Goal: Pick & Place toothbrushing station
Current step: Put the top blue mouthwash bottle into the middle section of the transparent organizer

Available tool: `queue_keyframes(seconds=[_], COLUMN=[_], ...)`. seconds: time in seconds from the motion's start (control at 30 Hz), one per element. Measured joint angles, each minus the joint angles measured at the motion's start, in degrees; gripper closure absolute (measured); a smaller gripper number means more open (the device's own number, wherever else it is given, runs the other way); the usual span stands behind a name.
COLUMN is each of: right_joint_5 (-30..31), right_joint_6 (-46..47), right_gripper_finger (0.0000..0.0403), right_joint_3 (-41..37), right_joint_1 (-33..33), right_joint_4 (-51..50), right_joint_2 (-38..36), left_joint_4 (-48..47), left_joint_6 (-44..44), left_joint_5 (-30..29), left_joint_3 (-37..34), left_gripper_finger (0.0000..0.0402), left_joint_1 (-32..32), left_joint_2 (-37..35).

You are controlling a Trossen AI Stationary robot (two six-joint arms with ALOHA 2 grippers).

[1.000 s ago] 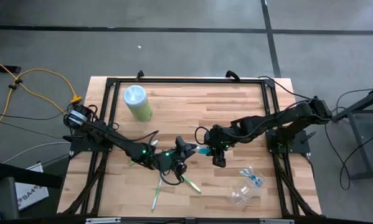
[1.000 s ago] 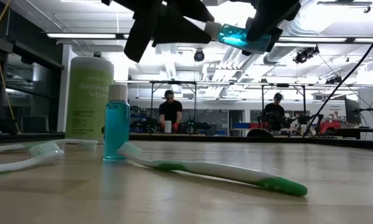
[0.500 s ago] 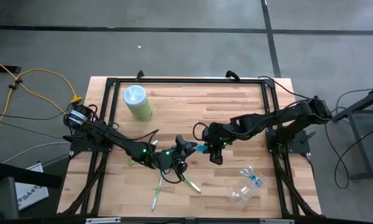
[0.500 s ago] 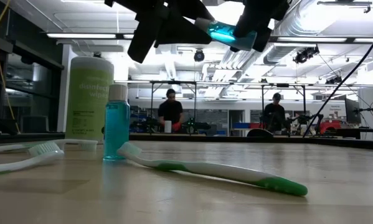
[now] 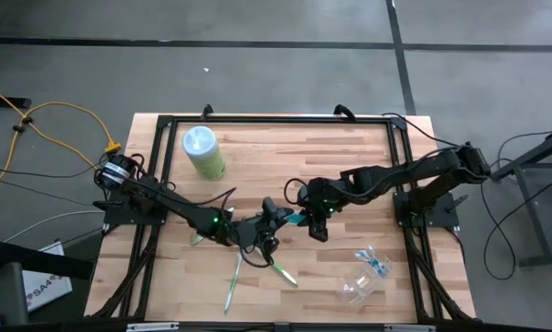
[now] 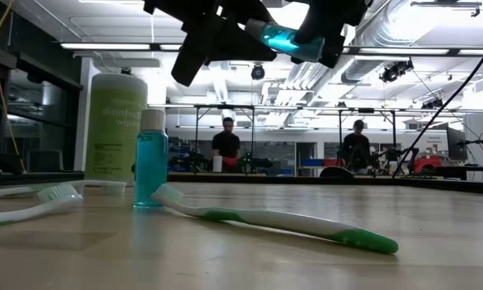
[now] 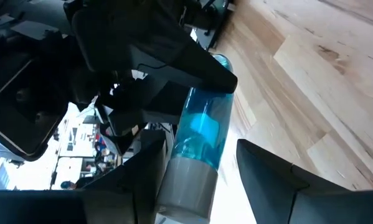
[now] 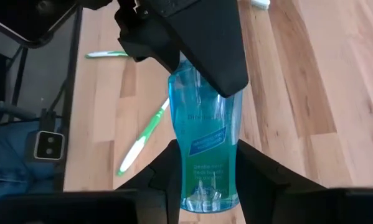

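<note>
Right gripper (image 5: pixel 313 224) gripping blue bottle (image 5: pixel 299 221) mid-table, left gripper (image 5: pixel 274 224) spread

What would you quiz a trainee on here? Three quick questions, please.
1. Which arm's jaws grip the raised blue bottle? A: left. B: right.
2. True or false: the green toothbrush stands in a cup.
3. Fill in: the left arm's jaws are ___ on either side of the bottle's white cap.
Key: 1 B; 2 false, it lies flat; 3 open.
</note>
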Motion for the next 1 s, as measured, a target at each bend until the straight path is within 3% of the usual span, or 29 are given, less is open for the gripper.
queue_keyframes(seconds=[0.57, 0.8, 1.0], right_joint_5=[0.7, 0.4, -0.5], right_joint_6=[-1.0, -0.9, -1.9], right_gripper_finger=[0.0295, 0.0295, 0.0291], right_joint_3=[0.0, 0.0, 0.0], right_joint_1=[0.0, 0.0, 0.0], right_joint_4=[-1.2, -1.4, -1.4], right_joint_2=[0.0, 0.0, 0.0], left_joint_4=[0.0, -0.4, -0.2], left_joint_6=[0.0, 1.4, 2.3], left_joint_5=[0.7, 1.2, 1.3], left_joint_3=[0.0, 0.0, 0.0], left_gripper_finger=[0.0267, 0.0312, 0.0312], left_joint_1=[-0.4, -0.4, -0.4], left_joint_2=[0.0, 0.0, 0.0])
